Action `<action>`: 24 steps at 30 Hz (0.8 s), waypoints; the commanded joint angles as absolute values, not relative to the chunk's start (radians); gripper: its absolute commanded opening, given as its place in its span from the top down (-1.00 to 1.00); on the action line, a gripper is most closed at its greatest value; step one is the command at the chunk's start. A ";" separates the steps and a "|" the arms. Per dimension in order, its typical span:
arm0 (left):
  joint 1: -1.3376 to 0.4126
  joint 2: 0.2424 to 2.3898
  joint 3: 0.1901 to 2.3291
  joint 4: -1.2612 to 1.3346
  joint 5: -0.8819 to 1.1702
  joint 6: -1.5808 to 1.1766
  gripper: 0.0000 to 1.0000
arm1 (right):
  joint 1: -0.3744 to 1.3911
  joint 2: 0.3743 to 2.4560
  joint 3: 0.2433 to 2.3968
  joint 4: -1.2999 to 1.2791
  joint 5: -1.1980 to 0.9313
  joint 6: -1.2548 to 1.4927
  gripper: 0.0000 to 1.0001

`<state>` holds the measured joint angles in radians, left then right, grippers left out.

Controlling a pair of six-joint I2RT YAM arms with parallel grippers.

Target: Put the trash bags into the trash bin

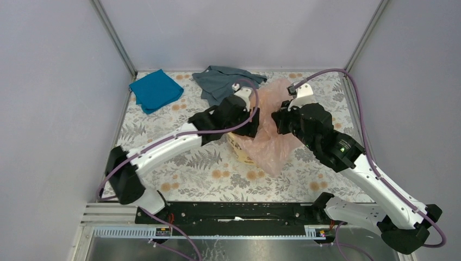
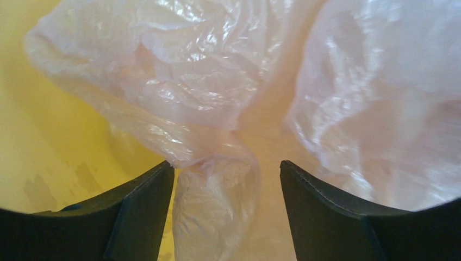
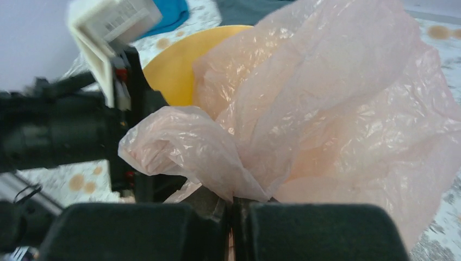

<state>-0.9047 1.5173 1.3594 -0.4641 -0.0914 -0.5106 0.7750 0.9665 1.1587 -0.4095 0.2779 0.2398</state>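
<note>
Right pincer [image 3: 232, 209] clamped on trash bag [image 3: 337, 98]; left pincer [image 2: 225, 167] apart, by trash bin [image 2: 49, 136]

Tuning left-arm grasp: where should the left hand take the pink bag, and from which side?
Probably the bunched neck of the pink bag, straight ahead between the open fingers of the left hand: narrow enough to pinch, unlike the billowing film around it.

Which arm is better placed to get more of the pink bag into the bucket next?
Probably left. The left gripper is open above the trash bin with a twist of the trash bag between its fingers, ready to close and pull down. The right gripper is shut on the bag.
</note>
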 commanded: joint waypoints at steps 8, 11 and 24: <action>-0.900 1.167 1.325 -0.522 -0.089 -0.516 -0.79 | 0.769 0.944 1.184 -0.324 -0.233 0.067 1.00; -0.900 1.089 1.328 -0.536 -0.116 -0.462 -0.93 | 0.769 0.941 1.193 -0.321 -0.320 0.063 1.00; -0.654 1.381 1.818 -0.475 0.064 -0.447 -0.98 | 0.769 1.009 1.232 -0.312 -0.585 0.047 1.00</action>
<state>-0.7921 1.1961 1.6810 -0.5621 -0.1730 -0.3962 0.7712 0.9985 1.1934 -0.3637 -0.4950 0.0486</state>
